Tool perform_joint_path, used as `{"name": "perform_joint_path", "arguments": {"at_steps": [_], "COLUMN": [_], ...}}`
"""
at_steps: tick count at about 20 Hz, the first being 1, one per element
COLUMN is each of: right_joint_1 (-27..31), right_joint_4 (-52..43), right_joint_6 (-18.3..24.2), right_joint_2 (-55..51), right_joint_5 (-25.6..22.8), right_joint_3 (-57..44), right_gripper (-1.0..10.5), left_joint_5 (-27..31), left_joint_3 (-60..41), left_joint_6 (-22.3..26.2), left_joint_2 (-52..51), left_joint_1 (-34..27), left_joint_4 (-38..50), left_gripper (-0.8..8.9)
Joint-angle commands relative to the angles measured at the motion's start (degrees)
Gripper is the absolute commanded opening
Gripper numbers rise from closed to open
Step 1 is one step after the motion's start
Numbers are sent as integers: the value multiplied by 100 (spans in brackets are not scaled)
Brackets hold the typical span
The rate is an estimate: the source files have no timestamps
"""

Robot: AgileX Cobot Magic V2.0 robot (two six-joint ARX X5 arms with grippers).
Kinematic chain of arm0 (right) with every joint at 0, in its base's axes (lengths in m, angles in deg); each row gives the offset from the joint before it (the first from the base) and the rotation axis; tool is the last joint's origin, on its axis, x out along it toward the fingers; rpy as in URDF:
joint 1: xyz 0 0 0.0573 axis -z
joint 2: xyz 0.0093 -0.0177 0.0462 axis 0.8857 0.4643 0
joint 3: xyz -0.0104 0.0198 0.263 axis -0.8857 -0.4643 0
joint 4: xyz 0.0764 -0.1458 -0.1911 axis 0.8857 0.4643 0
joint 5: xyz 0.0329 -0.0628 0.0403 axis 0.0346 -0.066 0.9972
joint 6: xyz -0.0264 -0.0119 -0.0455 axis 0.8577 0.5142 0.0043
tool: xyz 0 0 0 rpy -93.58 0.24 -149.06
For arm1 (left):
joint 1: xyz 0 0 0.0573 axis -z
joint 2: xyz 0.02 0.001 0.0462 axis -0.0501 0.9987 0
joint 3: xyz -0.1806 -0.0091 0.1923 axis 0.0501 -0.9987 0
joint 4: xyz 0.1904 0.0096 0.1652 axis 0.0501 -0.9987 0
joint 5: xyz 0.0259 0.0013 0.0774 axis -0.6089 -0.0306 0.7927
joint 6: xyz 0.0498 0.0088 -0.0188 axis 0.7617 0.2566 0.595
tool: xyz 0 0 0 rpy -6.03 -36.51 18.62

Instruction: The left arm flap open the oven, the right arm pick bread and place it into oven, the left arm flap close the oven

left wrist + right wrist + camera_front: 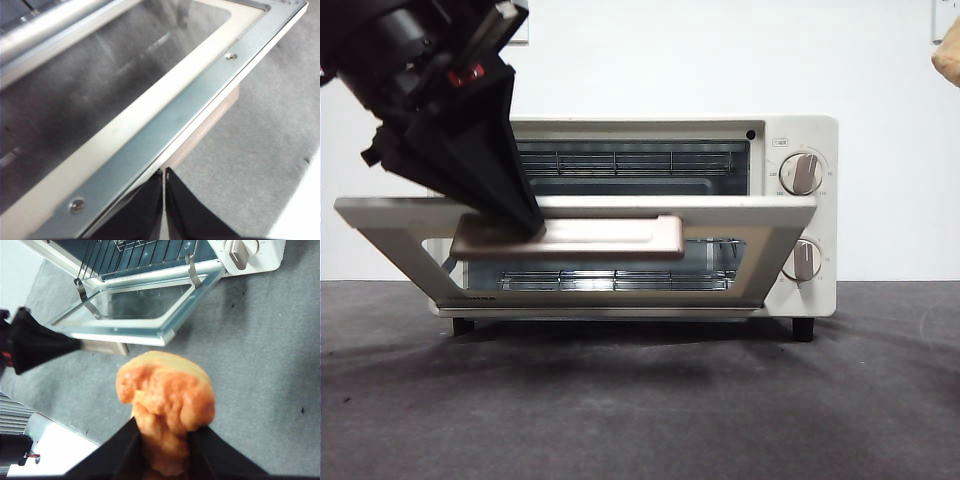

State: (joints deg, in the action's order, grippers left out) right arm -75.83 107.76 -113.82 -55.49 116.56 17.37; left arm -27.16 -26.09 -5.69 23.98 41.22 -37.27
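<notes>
A cream-white boxy oven point(800, 135) stands on a dark grey, matte bench point(640, 400). Its door point(760, 215), a pale frame around a glass pane, hangs partly lowered, still at a slant. Through the opening a shiny wire rack point(620, 160) shows inside; nothing is seen resting on it. Two beige knobs point(804, 172) sit one above the other on the right panel.

The left gripper point(532, 225), a tapering black wedge with its two jaws pressed together, touches the flat beige bar handle point(610, 238) at the door's edge.

The right gripper point(165, 437) is clamped around the bread point(167, 395), a lumpy golden-orange loaf with a soft, uneven crust, held in the air above the bench, in front of the oven door and apart from it.
</notes>
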Motion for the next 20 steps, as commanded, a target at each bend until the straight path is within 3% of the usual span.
{"name": "perform_joint_path", "arguments": {"at_steps": [1,4,13,20], "right_joint_1": [-26,-26,-26,-35], "right_joint_4": [-52,-52,-55,-254], "right_joint_6": [-61,-61,-61,-162], "right_joint_2": [7,7,7,98], "right_joint_5": [17,17,20,173], "right_joint_3": [70,70,70,70], "right_gripper": [86,86,86,86], "left_joint_5": [284,570,728,704], "left_joint_3": [-39,-234,-977,-907], "left_joint_6": [-181,-201,-527,-671], "left_joint_2": [68,68,68,-415], "left_joint_1": [140,330,627,734], "left_joint_4": [304,439,1047,699], "left_gripper": [12,12,12,12]}}
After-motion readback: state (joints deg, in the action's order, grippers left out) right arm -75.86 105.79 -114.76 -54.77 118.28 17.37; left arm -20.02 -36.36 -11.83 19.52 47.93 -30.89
